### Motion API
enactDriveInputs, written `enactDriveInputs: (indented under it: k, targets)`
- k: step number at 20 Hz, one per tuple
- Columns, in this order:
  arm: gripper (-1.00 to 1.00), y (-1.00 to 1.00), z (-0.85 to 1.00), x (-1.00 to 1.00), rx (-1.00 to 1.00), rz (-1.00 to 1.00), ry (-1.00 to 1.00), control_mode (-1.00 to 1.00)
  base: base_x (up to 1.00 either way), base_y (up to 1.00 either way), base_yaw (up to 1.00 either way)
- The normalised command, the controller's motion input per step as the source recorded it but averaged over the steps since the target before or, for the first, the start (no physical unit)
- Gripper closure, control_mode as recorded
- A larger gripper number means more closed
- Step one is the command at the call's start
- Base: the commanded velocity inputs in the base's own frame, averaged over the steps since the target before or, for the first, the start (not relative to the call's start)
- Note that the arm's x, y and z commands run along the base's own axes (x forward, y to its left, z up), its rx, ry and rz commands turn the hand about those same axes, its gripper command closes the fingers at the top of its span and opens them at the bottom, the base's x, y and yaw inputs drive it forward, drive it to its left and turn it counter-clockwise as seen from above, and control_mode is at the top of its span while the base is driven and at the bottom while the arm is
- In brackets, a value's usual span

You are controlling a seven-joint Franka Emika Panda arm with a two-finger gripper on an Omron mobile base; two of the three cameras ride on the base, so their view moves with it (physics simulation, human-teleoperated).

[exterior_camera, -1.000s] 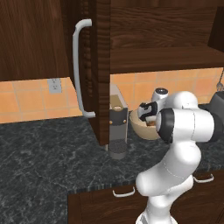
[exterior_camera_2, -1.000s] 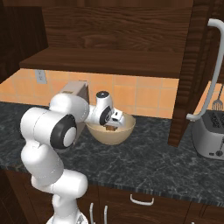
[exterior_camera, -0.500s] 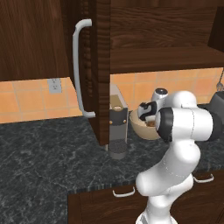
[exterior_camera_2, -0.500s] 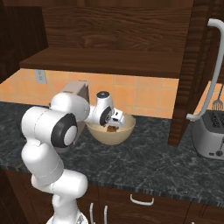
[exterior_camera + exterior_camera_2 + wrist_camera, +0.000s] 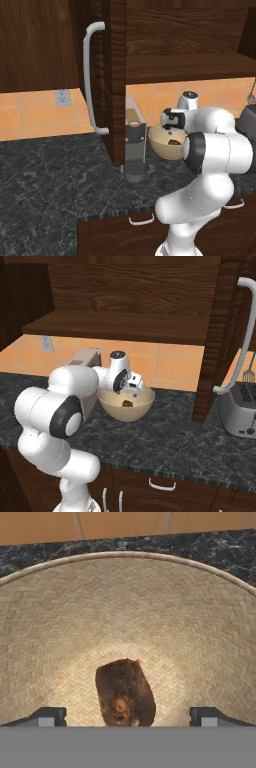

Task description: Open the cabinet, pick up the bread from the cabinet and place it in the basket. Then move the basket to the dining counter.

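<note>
The tan basket (image 5: 164, 146) (image 5: 125, 408) stands on the black granite counter, under the open cabinet shelf (image 5: 120, 326). The small dark brown bread (image 5: 124, 693) (image 5: 127, 403) lies on the basket's woven bottom (image 5: 125, 602). My gripper (image 5: 128, 716) (image 5: 134, 386) (image 5: 172, 129) hangs just above the basket, pointing down into it. It is open, with its fingertips (image 5: 47, 716) set wide on either side of the bread and not touching it. The cabinet doors (image 5: 117, 75) (image 5: 220, 331) stand swung out, with their pale handles (image 5: 90, 75) (image 5: 245, 341) facing outward to the sides.
A coffee machine (image 5: 134, 145) stands close on the basket's left, partly behind the open door. A toaster (image 5: 240, 413) sits at the right, beyond the other open door. Both doors jut out over the black granite counter (image 5: 50, 175). Drawer handles (image 5: 162, 486) run below its edge.
</note>
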Motion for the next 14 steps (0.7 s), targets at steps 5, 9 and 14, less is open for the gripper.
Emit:
enactDriveInputs:
  k: [5,9,14]
  targets:
    - [-1.00,-0.22,0.34,-0.70,0.00,-0.05,-0.05,-1.00,0.00,0.00,0.00]
    - [-1.00,-0.48,0.07,-0.66,0.07,-0.22,0.00,-1.00,0.00,0.00,0.00]
    - [-1.00,-0.20,0.00,-0.24,0.04,-0.32,0.01,-1.00,0.00,0.00,0.00]
